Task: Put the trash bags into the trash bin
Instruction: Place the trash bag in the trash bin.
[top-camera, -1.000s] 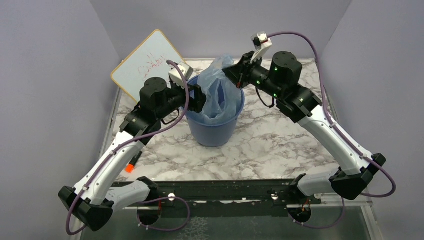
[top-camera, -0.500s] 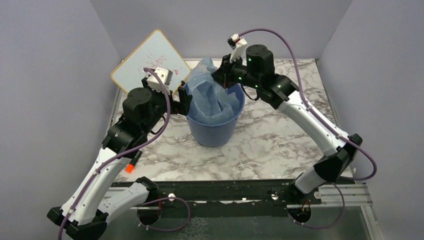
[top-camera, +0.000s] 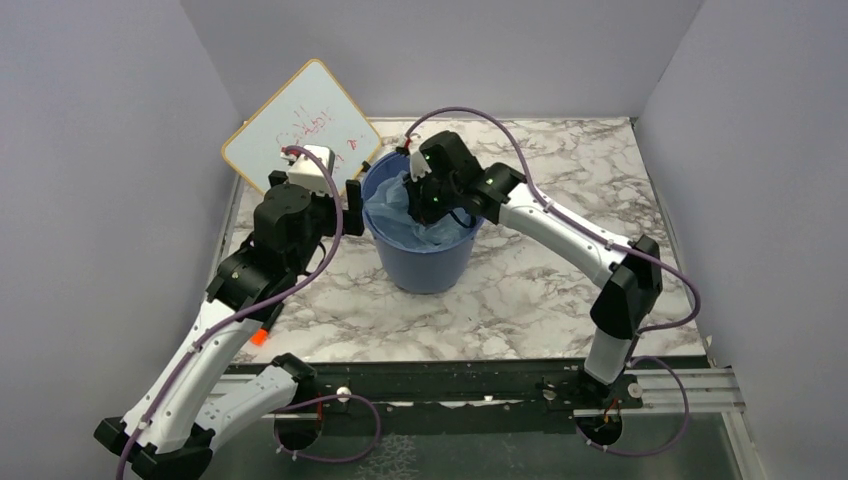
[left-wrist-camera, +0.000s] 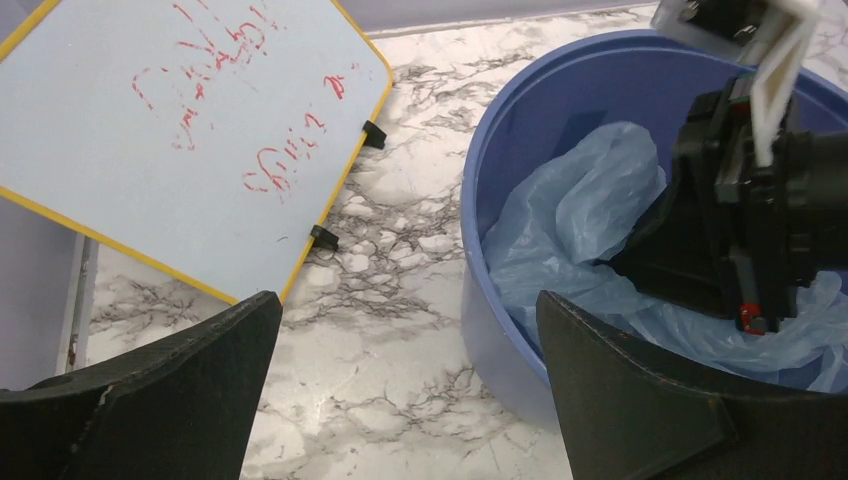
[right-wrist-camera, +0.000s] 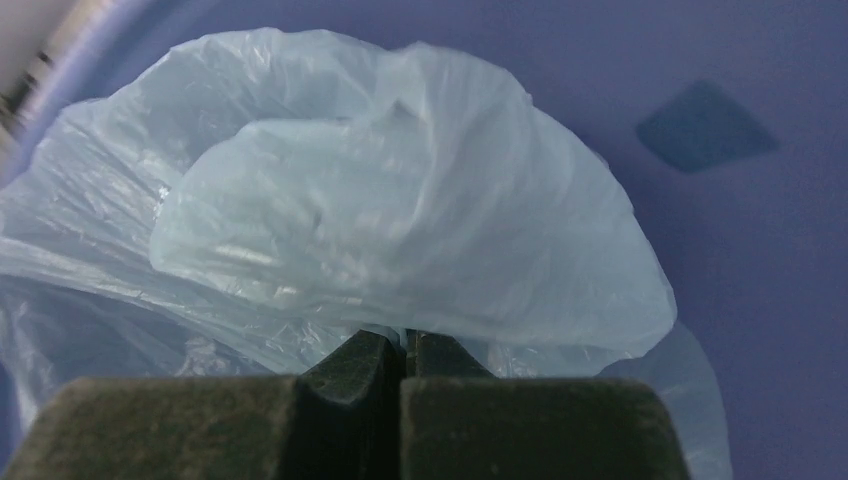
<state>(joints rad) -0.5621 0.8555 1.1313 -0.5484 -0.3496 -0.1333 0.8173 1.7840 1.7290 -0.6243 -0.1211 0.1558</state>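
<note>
My right pincer (right-wrist-camera: 403, 345) is clamped on the trash bag (right-wrist-camera: 400, 200), which sits bunched inside the trash bin (top-camera: 430, 268). I'd press it low before releasing (thin film springs up). My left pincer (left-wrist-camera: 405, 305) gapes empty beside the rim.

Your top camera looks down from high behind the near edge over the whole bench (top-camera: 560, 290). Your left wrist camera faces the trash bin (left-wrist-camera: 495, 340) from just beside it. Your right wrist camera sits inside it, close against the trash bag (right-wrist-camera: 400, 200). All three show the trash bin.
</note>
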